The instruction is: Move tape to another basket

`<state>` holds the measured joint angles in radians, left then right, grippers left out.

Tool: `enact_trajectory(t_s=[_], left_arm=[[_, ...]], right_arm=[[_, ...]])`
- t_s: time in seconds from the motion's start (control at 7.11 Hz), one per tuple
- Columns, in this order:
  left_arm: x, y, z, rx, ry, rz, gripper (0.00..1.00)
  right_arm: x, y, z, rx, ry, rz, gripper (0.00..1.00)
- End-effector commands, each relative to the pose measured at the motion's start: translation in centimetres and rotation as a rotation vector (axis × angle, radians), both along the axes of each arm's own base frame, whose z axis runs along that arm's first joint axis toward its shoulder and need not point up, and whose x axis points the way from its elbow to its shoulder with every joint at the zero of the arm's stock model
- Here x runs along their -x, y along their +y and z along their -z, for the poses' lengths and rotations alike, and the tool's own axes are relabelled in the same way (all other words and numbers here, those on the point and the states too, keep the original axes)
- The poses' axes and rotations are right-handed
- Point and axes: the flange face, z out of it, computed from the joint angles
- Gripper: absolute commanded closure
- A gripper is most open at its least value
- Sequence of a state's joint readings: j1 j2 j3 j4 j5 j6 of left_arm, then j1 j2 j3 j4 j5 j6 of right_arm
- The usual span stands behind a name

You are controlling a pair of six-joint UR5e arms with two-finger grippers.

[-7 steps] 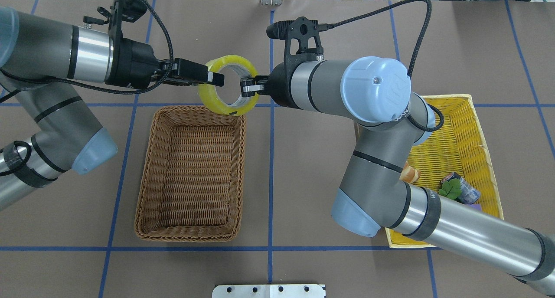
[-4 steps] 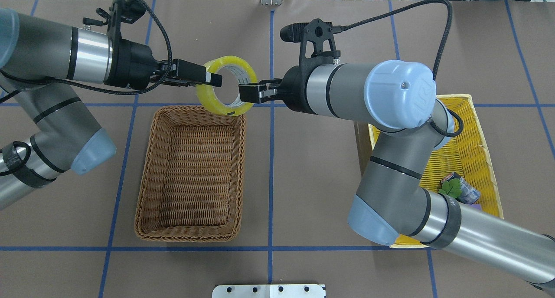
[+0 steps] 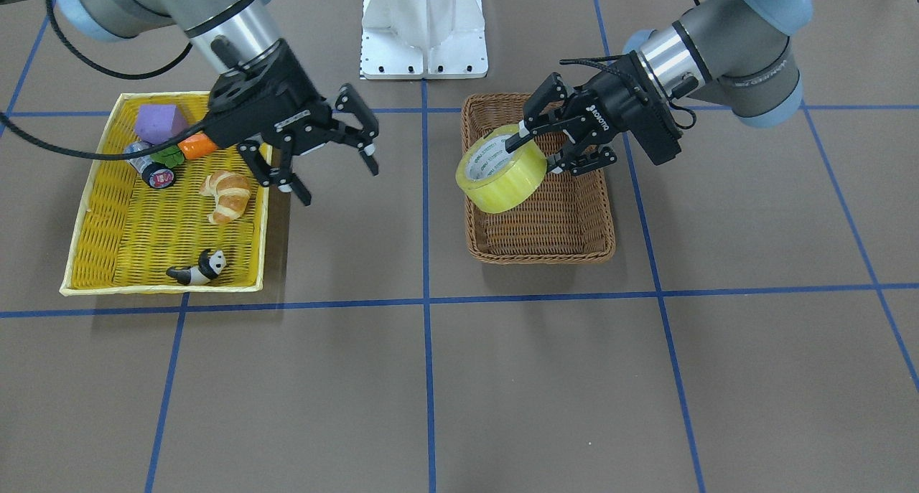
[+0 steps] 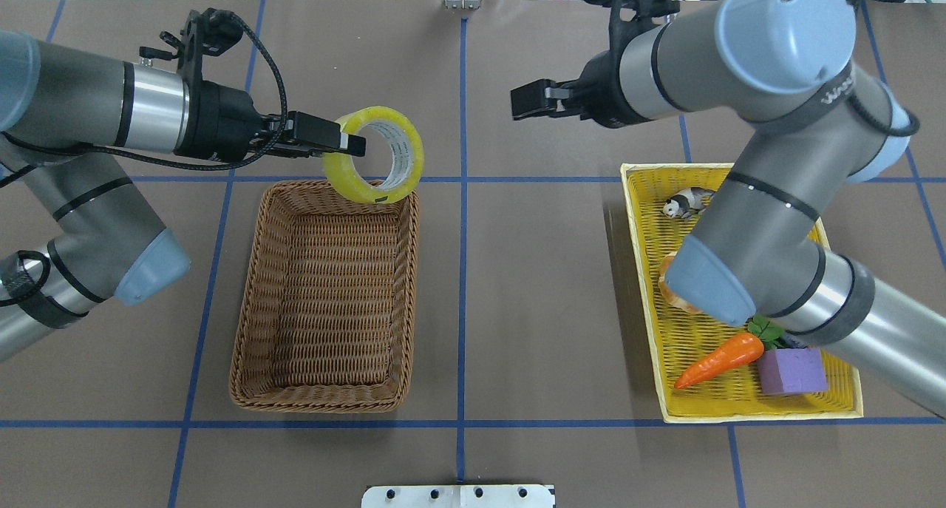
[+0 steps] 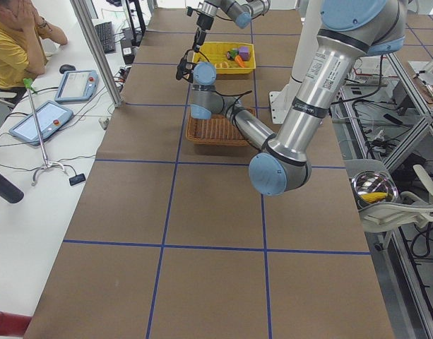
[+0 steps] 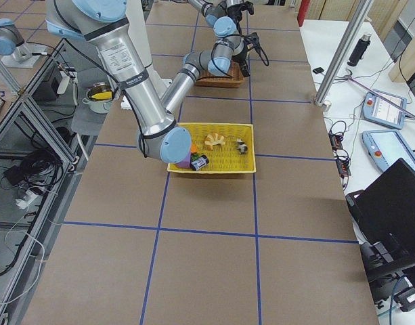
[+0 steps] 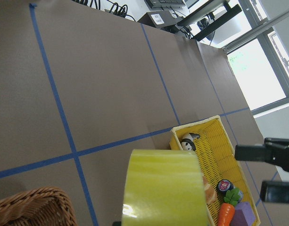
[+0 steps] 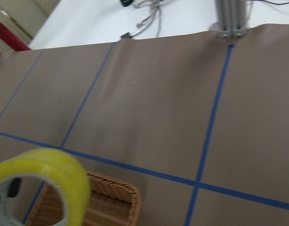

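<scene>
The tape (image 4: 375, 155), a wide yellowish roll with a white printed core, hangs in my left gripper (image 4: 353, 144). One finger is inside the core and one outside, shut on the roll's wall. In the front view the tape (image 3: 502, 171) and my left gripper (image 3: 535, 147) are above the far end of the brown wicker basket (image 4: 247, 323), whose rim also shows in the front view (image 3: 546, 256). My right gripper (image 4: 528, 101) is open and empty, well right of the tape. In the front view it (image 3: 337, 181) hovers beside the yellow basket. The tape also shows in the left wrist view (image 7: 165, 188) and the right wrist view (image 8: 45, 174).
The shallow yellow basket (image 4: 641, 271) holds a panda figure (image 4: 687, 201), a carrot (image 4: 717, 360), a purple block (image 4: 794, 371), a croissant (image 3: 228, 195) and a small capped cylinder (image 3: 151, 170). A white base plate (image 3: 423, 26) stands at the robot's side.
My right gripper has let go of the tape and pulled back to the right, toward the yellow basket. My left gripper keeps the tape and has shifted slightly left.
</scene>
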<state>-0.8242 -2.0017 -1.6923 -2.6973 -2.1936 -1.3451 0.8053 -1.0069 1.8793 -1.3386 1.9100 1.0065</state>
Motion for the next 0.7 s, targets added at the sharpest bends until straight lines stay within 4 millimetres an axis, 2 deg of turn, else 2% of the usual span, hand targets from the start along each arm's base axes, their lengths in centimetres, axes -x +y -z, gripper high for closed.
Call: enact_trajectory(t_s=[0.0, 0.14, 0.28, 0.42, 0.56], left_arm=[[0.4, 1.3, -3.0, 0.189, 0.064, -0.032, 1.00], [-0.8, 1.9, -3.9, 0.289, 0.120, -0.059, 1.00], [-3.5, 2.9, -5.3, 0.329, 0.156, -0.053, 1.00], [-6.5, 4.4, -6.5, 0.332, 0.188, -0.032, 1.00], [-7.1, 5.3, -8.4, 0.344, 0.170, -0.025, 1.00]], right_arm=[[-8.2, -7.6, -7.3, 0.049, 0.332, 0.108, 0.00], [-14.2, -9.7, -11.3, 0.053, 0.428, 0.159, 0.00], [-19.8, -10.6, -15.6, 0.027, 0.442, 0.239, 0.00], [-25.2, -10.4, -19.6, 0.038, 0.415, 0.270, 0.00], [-27.5, -9.4, -23.1, 0.029, 0.429, 0.307, 0.00]])
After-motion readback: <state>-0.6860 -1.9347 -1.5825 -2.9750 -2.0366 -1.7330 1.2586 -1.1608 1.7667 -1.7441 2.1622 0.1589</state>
